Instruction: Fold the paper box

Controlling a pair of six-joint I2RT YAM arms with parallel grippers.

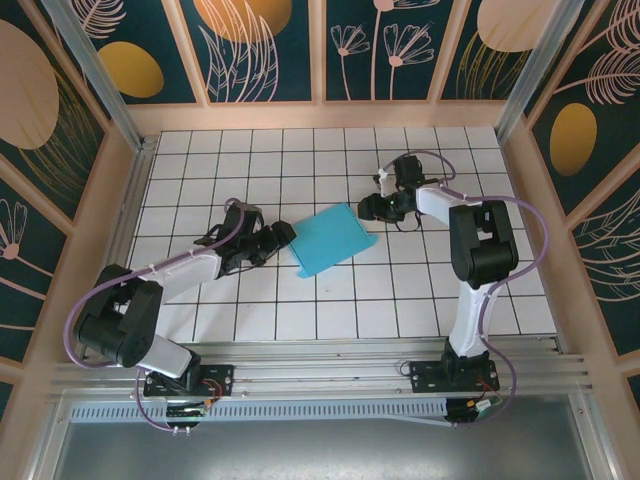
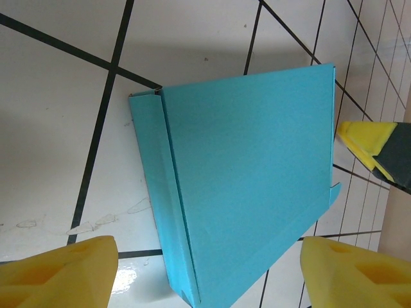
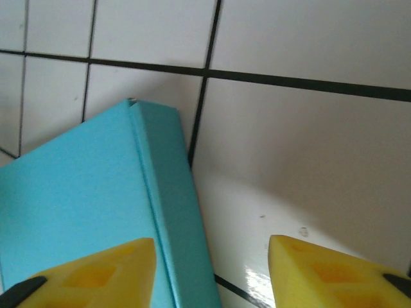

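Since nothing's gripped, table (image 1: 330,310): white, box (image 1: 335,240) lying mid-table.
Box: turquoise, flat, looks folded already.
Left gripper (image 1: 283,236): wide open, empty, beside its left edge.
Right gripper (image 1: 369,207): half open, empty, near its far corner.
Side flap (image 2: 160,192): press gently, squarely, or box slides.

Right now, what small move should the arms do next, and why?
Probably the right end effector should nudge in the small tab sticking out beside it; the paper box otherwise lies closed and flat, and the left end effector, like the right, stands open, holding nothing.
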